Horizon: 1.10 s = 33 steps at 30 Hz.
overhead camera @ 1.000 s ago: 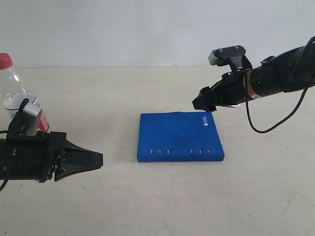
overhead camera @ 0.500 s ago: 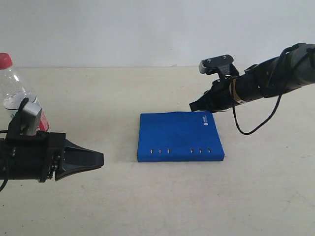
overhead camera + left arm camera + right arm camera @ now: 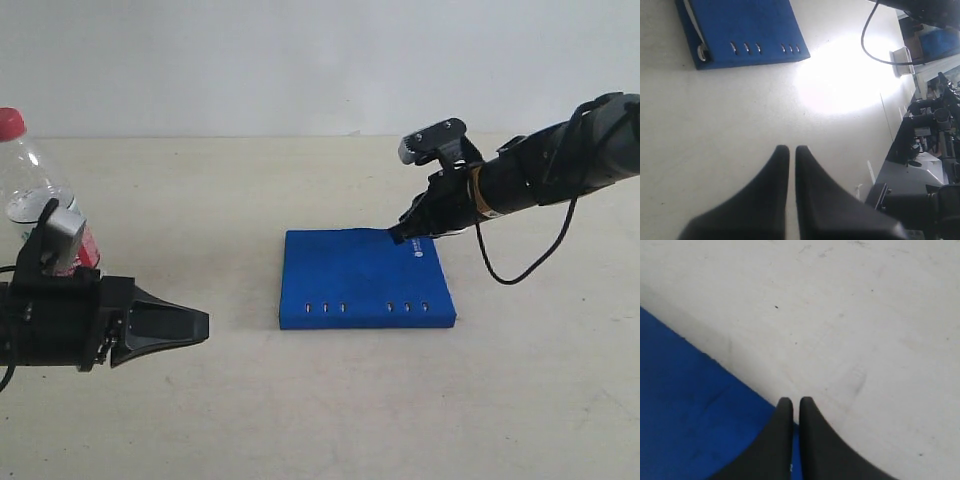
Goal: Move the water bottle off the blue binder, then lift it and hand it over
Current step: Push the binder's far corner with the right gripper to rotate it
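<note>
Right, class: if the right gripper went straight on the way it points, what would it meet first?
Probably the blue binder: the right gripper, jaws shut, angles down onto its far edge. Whether it already touches is unclear.

Soft, even light; a bright glare washes out the table (image 3: 836, 86).

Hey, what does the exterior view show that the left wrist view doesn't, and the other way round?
Only the exterior view shows the water bottle, standing at the far left, and the right gripper, with its tips at the far edge of the blue binder. Only the left wrist view shows a metal ring at the binder's open side, and equipment beyond the table. Both show the binder with its rivets, the shut left gripper and the table.
</note>
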Motion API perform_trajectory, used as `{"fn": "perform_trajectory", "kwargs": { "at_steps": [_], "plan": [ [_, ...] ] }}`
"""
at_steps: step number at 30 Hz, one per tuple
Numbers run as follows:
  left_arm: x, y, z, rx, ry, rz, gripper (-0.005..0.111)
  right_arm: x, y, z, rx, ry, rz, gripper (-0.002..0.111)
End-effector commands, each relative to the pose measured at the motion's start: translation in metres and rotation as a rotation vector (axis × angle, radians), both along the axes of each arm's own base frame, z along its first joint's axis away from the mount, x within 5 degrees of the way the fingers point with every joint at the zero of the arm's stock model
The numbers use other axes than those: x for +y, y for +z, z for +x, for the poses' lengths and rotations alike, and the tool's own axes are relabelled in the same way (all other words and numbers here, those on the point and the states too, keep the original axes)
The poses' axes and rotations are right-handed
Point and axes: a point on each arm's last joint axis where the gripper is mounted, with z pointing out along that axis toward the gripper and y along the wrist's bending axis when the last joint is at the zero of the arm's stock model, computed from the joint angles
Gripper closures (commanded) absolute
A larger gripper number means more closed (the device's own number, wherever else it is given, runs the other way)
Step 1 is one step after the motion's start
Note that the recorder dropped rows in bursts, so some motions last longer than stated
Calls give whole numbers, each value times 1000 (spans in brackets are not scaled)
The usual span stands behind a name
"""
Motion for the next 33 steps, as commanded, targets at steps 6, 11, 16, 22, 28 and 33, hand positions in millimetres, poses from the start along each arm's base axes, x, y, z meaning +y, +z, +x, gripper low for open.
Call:
{"fn": "perform_trajectory", "kwargs": {
  "at_steps": [6, 11, 16, 22, 28, 33],
  "plan": [
    [0, -1, 0, -71, -30, 46, 102, -8, -9, 6, -80, 52, -159, 108],
    [0, -1, 0, -71, -31, 44, 102, 0, -18, 1, 17, 38, -30, 108],
    [0, -1, 0, -72, -32, 42, 102, 12, 0, -9, 76, 94, 127, 108],
    [0, -2, 0, -98, -44, 62, 102, 4, -11, -80, 250, 112, 125, 108],
    [17, -21, 4, -22, 57, 320, 102, 1, -7, -67, 232, -56, 97, 108],
    [17, -20, 4, -22, 55, 311, 102, 20, -27, -85, 433, 83, 264, 108]
  ]
}}
